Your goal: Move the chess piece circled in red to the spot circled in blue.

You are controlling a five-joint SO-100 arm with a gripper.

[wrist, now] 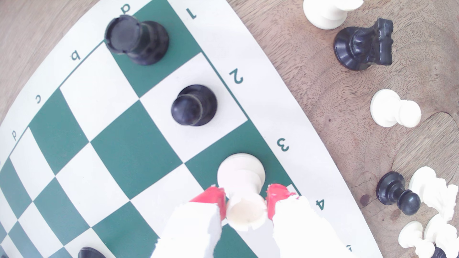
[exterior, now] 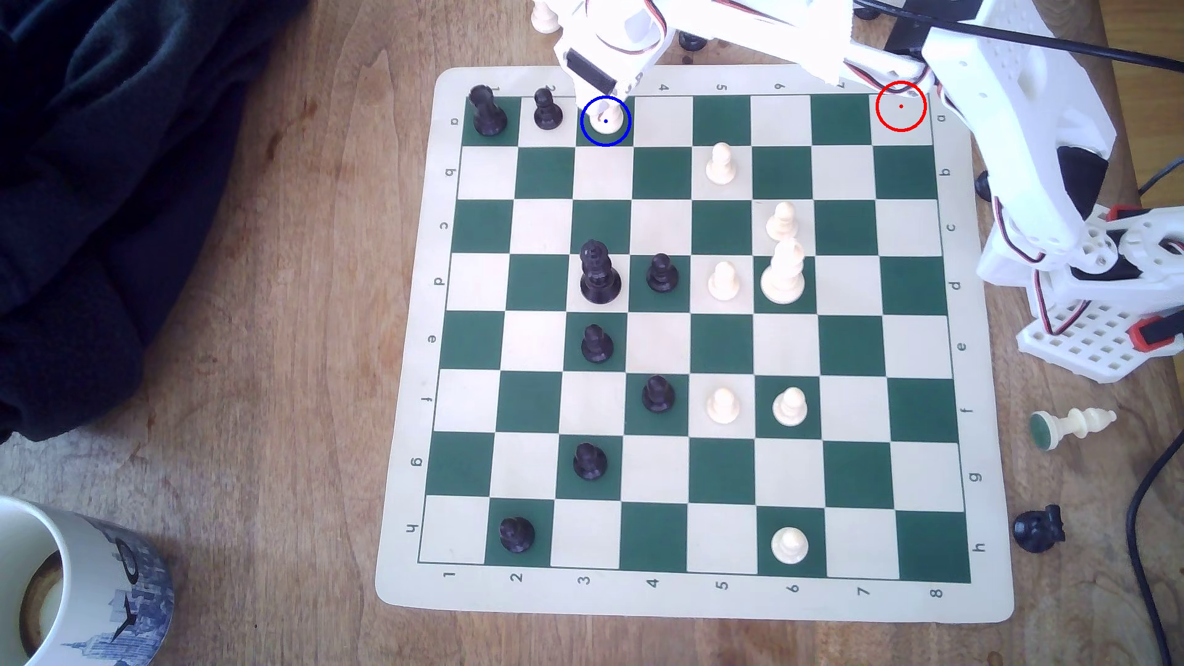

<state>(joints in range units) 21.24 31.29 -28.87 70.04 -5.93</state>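
**White rook on the blue-ringed square, gripper closed on it**

You had the gripper (wrist: 246, 203) clamped on the white rook (wrist: 244, 196): both red-tipped fingers (wrist: 211, 198) pressed against its upper body from either side. The rook was cream-white, with a wide round base, a thick cylindrical body and a notched, flat top. Its base sat on the dark green square marked by the blue ring (exterior: 605, 121), row a, column 3, at the board's far edge in the exterior view. A black pawn (wrist: 195, 105) stood on the next square, a black rook (wrist: 136, 39) beyond it in the corner. The red ring (exterior: 901, 106) enclosed a bare cream square well apart, toward the exterior view's right.
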